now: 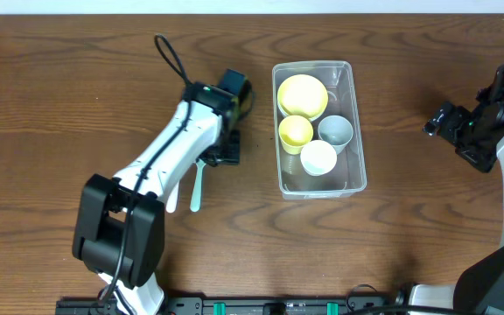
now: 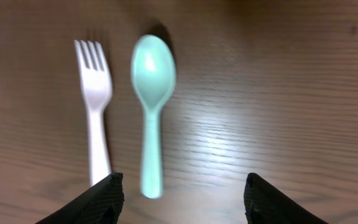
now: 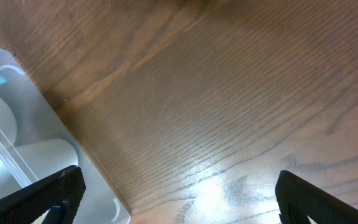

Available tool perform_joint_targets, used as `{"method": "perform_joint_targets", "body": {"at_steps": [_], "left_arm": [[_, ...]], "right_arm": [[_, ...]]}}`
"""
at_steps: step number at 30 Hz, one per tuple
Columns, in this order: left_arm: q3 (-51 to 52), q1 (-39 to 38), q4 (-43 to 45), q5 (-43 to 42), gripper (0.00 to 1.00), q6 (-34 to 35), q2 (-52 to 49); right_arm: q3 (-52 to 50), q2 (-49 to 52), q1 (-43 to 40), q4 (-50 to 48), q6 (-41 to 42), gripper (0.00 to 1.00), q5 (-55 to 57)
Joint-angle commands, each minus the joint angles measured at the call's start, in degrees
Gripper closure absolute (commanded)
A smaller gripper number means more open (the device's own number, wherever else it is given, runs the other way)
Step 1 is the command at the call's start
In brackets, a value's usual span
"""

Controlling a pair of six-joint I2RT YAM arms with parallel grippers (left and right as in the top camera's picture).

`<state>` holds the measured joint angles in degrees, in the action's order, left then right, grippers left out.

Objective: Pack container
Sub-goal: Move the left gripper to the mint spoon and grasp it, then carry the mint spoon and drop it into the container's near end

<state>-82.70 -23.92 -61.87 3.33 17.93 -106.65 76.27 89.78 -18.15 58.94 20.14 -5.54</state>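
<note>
Container (image 1: 322, 186) mid-table, holding bowl (image 1: 302, 94) and cups (image 1: 318, 158) | left gripper (image 2: 184, 198) spread, empty, above spoon (image 2: 151, 106) | right gripper (image 3: 188, 199) spread, empty, right of container | you should straddle the spoon's handle squarely; fork (image 2: 95, 106) lies just beside, apparently not touching

You see a dark wooden table (image 1: 51, 79) carrying the clear container (image 1: 277, 140) near its middle; well to its left, a white fork (image 2: 96, 106) and mint-green spoon (image 2: 151, 93) lie side by side, not touching
</note>
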Motion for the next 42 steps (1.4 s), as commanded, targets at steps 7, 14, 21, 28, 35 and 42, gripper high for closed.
{"method": "perform_joint_targets", "body": {"at_steps": [7, 14, 21, 28, 35, 42], "left_arm": [[7.58, 5.57, 7.21, -5.9, 0.37, -11.3, 0.68], [13.35, 5.75, 14.21, -5.92, 0.38, -11.3, 0.44], [18.12, 5.75, 17.94, -5.92, 0.44, -11.28, -0.48], [19.61, 5.75, 20.72, -5.92, 0.75, -11.28, -0.46], [16.9, 5.57, 15.5, -6.01, 0.94, -11.28, 0.79], [1.92, 0.96, 2.25, -5.92, 0.94, -13.49, 10.03]], "right_arm": [[-0.09, -0.07, -0.33, 0.02, -0.48, 0.01, 0.17], [-0.09, -0.09, -0.33, 0.02, -0.48, 0.01, 0.17], [-0.09, -0.09, -0.33, 0.02, -0.48, 0.01, 0.17], [-0.09, -0.09, -0.31, 0.02, -0.48, 0.01, 0.17], [-0.09, -0.09, -0.33, 0.02, -0.48, 0.01, 0.17], [-0.09, -0.09, -0.33, 0.02, -0.48, 0.01, 0.17]]}}
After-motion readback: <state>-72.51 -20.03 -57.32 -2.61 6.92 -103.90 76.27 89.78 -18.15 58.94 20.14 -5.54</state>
